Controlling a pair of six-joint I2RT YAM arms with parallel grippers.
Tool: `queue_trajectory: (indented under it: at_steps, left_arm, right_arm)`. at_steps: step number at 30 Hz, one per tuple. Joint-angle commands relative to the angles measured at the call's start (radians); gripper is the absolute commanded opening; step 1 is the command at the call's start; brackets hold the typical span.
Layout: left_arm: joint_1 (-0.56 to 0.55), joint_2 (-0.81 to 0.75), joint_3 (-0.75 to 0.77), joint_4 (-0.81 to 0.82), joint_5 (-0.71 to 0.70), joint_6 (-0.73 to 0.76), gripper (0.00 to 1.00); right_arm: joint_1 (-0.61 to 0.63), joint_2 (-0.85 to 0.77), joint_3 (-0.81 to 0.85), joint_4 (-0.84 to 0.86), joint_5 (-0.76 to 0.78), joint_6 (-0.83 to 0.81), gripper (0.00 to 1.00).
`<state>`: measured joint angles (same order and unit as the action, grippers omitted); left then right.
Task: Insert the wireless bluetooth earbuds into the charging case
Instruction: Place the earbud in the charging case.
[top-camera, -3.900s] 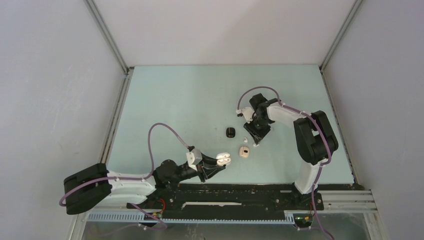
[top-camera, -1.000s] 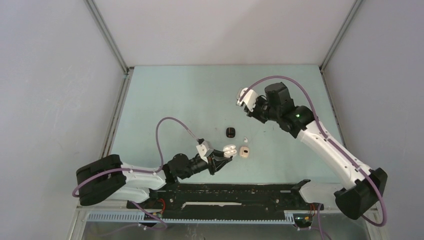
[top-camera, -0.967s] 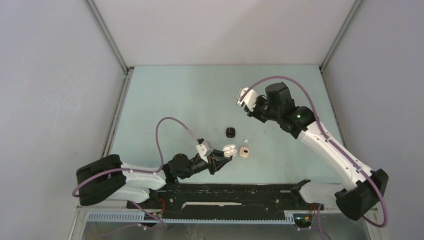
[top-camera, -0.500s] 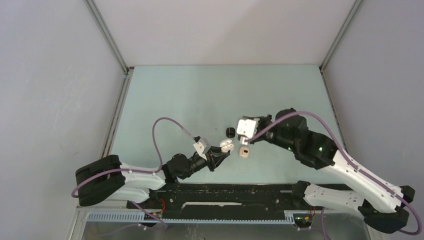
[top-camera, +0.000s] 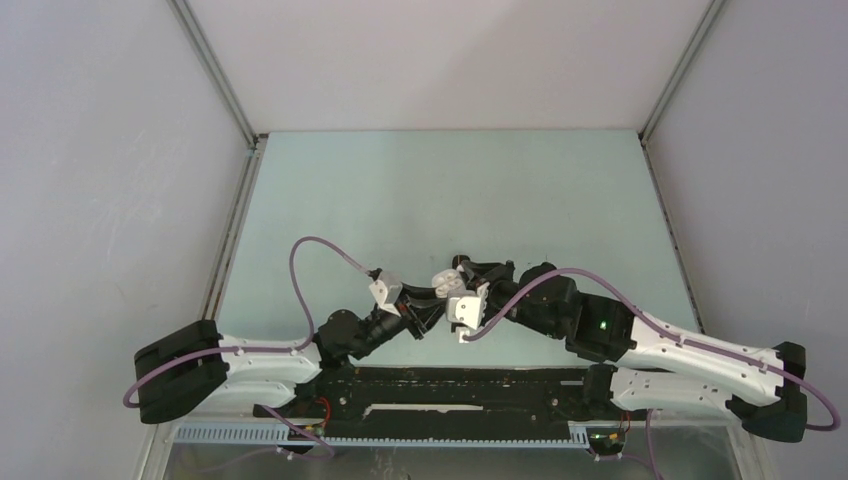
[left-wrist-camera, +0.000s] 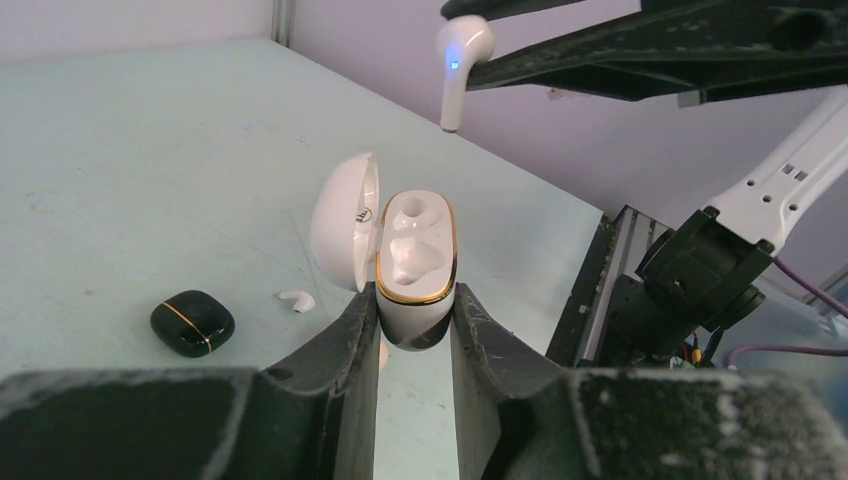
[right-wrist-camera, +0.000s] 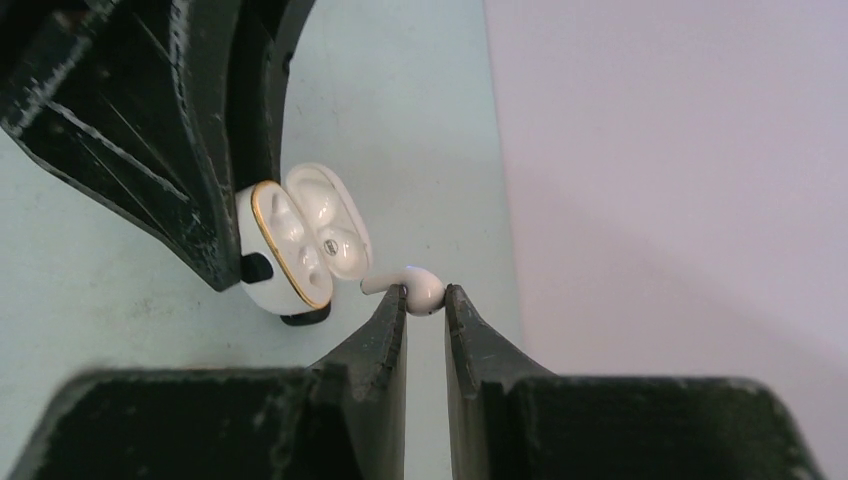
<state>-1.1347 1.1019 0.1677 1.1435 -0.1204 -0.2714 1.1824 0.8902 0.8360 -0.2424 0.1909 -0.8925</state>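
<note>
Toward the near middle of the table (top-camera: 400, 180), the charging case (left-wrist-camera: 415, 255) is clamped at its base between the closed fingers of the left gripper (left-wrist-camera: 415, 322). Its lid (left-wrist-camera: 345, 220) is swung open and the two sockets are exposed. Just to the right, one earbud (left-wrist-camera: 455, 65), lit blue, is pinched by the right gripper (right-wrist-camera: 425, 300), close to the open lid but apart from it. A black case (left-wrist-camera: 192, 322) and a second earbud (left-wrist-camera: 296, 299) are seen lying near each other on the table.
</note>
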Motion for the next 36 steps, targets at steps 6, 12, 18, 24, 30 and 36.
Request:
queue_trajectory:
  at_steps: [6,12,18,24,30,36]
  left_arm:
    - [-0.004,0.001,0.015,0.050,-0.012,-0.032,0.00]
    - [-0.004,0.009,0.011,0.073,0.015,-0.022,0.00]
    - [-0.004,0.019,-0.002,0.129,0.038,-0.035,0.00]
    - [-0.004,0.020,-0.001,0.142,0.059,-0.037,0.00]
    - [-0.004,0.016,0.000,0.143,0.082,-0.034,0.00]
    - [-0.004,0.013,-0.006,0.144,0.076,-0.032,0.00]
  right_arm:
    - [0.062,0.021,-0.005,0.142,0.023,-0.014,0.00]
    - [0.078,0.034,-0.031,0.163,0.012,-0.026,0.00]
    - [0.097,0.047,-0.050,0.176,0.011,-0.025,0.00]
    - [0.108,0.058,-0.052,0.191,0.010,-0.034,0.00]
    - [0.111,0.062,-0.061,0.194,0.008,-0.044,0.00]
    - [0.114,0.064,-0.064,0.187,-0.001,-0.041,0.00]
